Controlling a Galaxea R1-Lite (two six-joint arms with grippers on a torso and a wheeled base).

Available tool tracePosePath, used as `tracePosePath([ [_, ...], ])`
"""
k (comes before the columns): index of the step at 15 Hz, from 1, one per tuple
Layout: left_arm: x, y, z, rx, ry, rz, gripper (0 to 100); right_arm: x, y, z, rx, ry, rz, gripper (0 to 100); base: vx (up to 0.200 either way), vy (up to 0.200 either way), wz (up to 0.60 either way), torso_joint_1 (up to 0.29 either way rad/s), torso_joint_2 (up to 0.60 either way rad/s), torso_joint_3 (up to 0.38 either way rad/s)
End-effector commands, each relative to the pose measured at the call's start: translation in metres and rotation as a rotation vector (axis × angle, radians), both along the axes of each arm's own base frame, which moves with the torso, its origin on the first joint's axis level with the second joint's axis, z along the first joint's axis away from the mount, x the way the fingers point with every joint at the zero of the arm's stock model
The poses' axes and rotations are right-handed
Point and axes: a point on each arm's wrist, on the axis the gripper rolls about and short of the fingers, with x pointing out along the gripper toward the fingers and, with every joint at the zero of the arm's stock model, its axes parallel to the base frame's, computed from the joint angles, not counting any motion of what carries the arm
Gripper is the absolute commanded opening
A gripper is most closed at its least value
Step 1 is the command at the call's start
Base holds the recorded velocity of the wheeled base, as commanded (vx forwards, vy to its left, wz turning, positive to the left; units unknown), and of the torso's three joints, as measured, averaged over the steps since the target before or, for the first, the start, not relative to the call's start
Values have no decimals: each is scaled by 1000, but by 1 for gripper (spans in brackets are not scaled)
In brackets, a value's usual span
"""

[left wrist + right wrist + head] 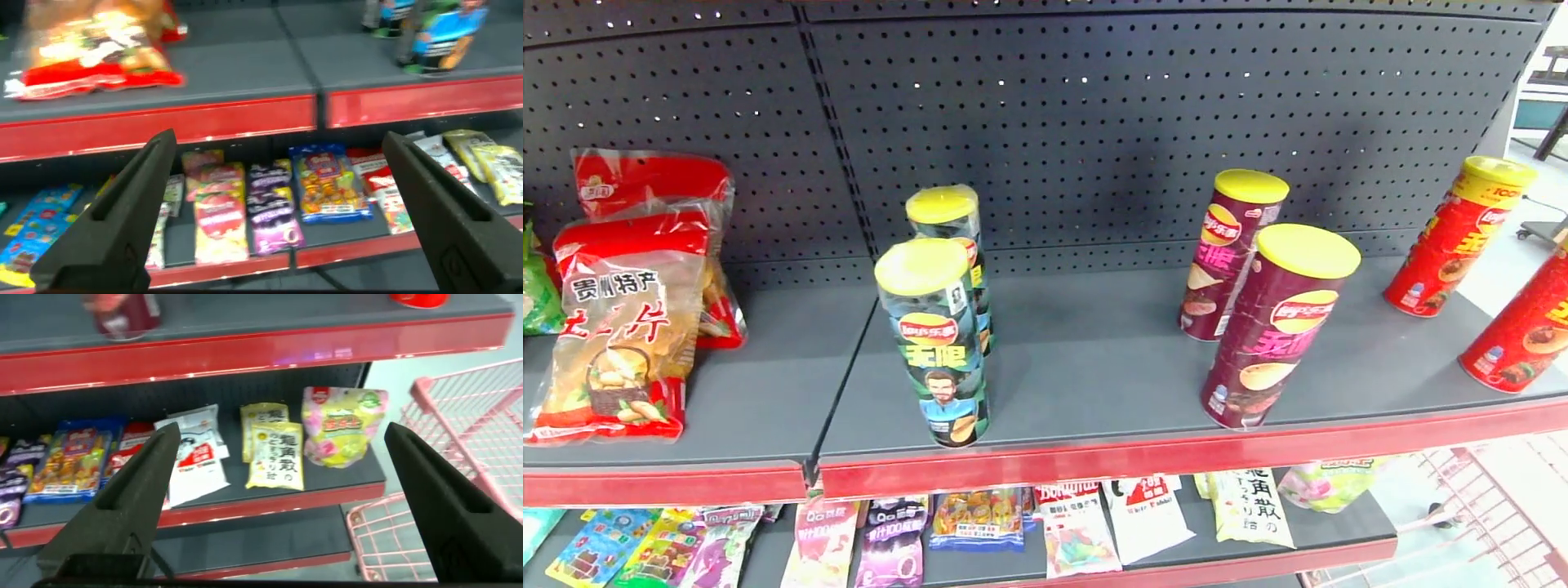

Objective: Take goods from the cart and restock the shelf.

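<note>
On the upper shelf (1094, 359) stand two dark green chip cans (935, 343), two purple cans (1278, 327) and two red cans (1454, 237), all upright with yellow lids. The pink wire cart (1494, 514) is at the lower right, beside the shelf end. My left gripper (278, 139) is open and holds nothing; it faces the snack packets on the lower shelf. My right gripper (282, 429) is also open with nothing in it, in front of the lower shelf, with the cart's rim (425, 392) off to one side.
Red-topped snack bags (621, 327) lean at the upper shelf's left end. The lower shelf carries several flat snack packets (327, 184) and a yellow-green bag (343, 425). Bare shelf surface lies between the green and purple cans.
</note>
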Motion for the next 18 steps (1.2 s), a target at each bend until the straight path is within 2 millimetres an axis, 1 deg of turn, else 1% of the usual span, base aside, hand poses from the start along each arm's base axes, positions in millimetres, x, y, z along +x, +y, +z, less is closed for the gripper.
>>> tracePosePath([
  [1, 0, 0, 0, 0, 1, 0, 100, 0, 0, 0, 0, 2, -1, 100, 0, -200, 0, 2, 2, 7],
  [14, 0, 0, 0, 0, 1, 0, 100, 0, 0, 0, 0, 1, -1, 100, 0, -200, 0, 4, 4, 2],
  [18, 0, 0, 0, 0, 1, 0, 100, 0, 0, 0, 0, 1, -1, 100, 0, 0, 0, 0, 0, 0],
])
